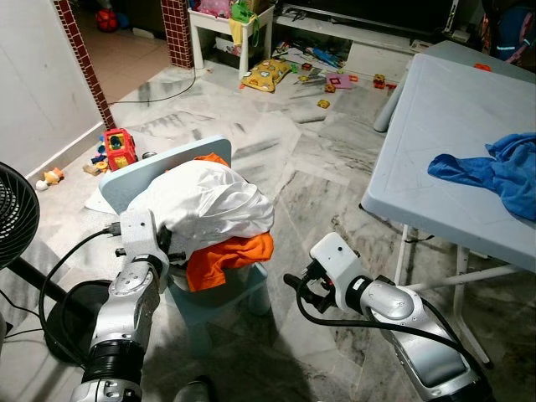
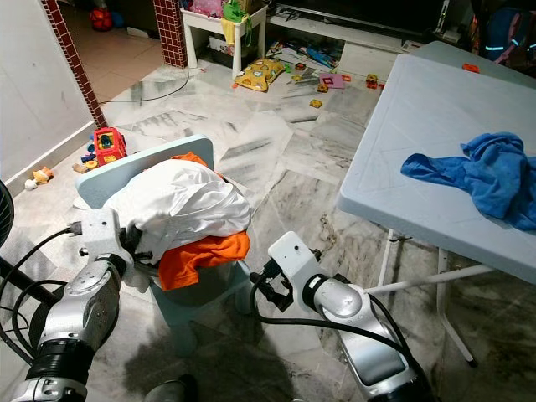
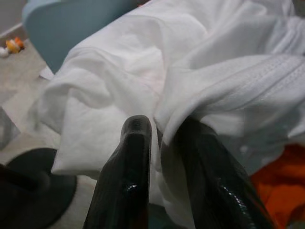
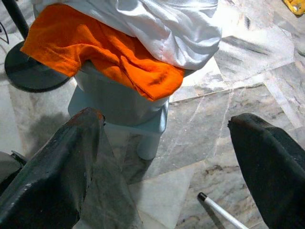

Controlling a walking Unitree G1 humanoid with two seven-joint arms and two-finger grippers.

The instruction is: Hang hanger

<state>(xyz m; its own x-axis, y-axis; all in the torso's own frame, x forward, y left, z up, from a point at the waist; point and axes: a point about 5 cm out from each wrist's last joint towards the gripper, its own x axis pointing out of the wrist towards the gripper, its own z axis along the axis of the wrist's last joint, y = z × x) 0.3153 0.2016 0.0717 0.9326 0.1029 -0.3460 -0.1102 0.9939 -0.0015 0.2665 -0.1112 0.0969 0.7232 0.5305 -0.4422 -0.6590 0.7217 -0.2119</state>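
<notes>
A white garment (image 1: 209, 201) lies heaped on a small light-blue chair (image 1: 159, 167), with an orange garment (image 1: 222, 255) under it that hangs over the seat's front. My left gripper (image 3: 164, 157) is at the pile's left side, shut on a fold of the white garment (image 3: 190, 95). In the left eye view the left gripper (image 1: 170, 244) sits tight against the cloth. My right gripper (image 1: 295, 289) hovers low beside the chair's right front corner, open and holding nothing. In the right wrist view, its fingers (image 4: 62, 167) stand wide apart and point toward the orange garment (image 4: 105, 52).
A grey folding table (image 1: 435, 126) stands on the right with a blue cloth (image 1: 502, 172) on it, its legs (image 1: 402, 251) near my right arm. A black fan (image 1: 17, 213) and its base (image 1: 71, 314) are on the left. Toys (image 1: 117, 149) litter the marble floor behind.
</notes>
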